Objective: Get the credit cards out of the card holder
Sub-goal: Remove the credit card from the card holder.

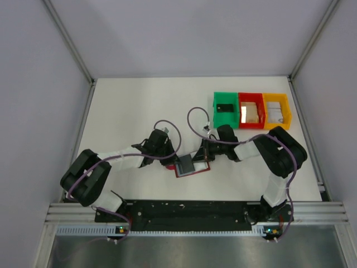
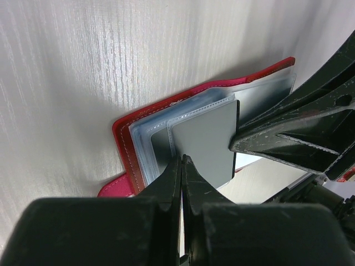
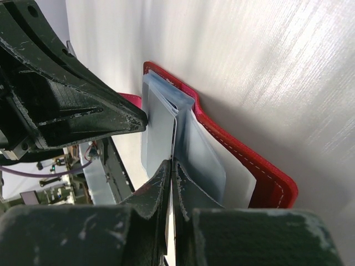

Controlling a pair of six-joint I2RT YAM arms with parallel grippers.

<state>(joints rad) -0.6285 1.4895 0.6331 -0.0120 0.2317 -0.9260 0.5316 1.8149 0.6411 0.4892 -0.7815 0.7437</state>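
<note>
Card extraction in hand at the open holder

The flat red card holder [image 2: 123, 145] lies open on the white table [image 1: 134, 111]. The right gripper is pinched on a thin grey credit card [image 2: 205, 144], and the left gripper clamps a clear plastic sleeve [image 3: 202, 155]. Next, probably: slide the card straight out.

Soft, even white light from overhead fills the top view. The bench [image 1: 128, 111] is bright, with only faint shadows under the arms, and the picture is sharp. In both wrist views the bench shows a streaky sheen, rising almost to glare at the upper right of the right wrist view. The card holder [image 2: 123, 138] throws a soft grey shadow along its red edge. The credit card [image 2: 205, 138] looks matte and crisp. The left tool [image 2: 181, 162] and right tool [image 3: 171, 164] are dark and blurred close to their lenses.
</note>
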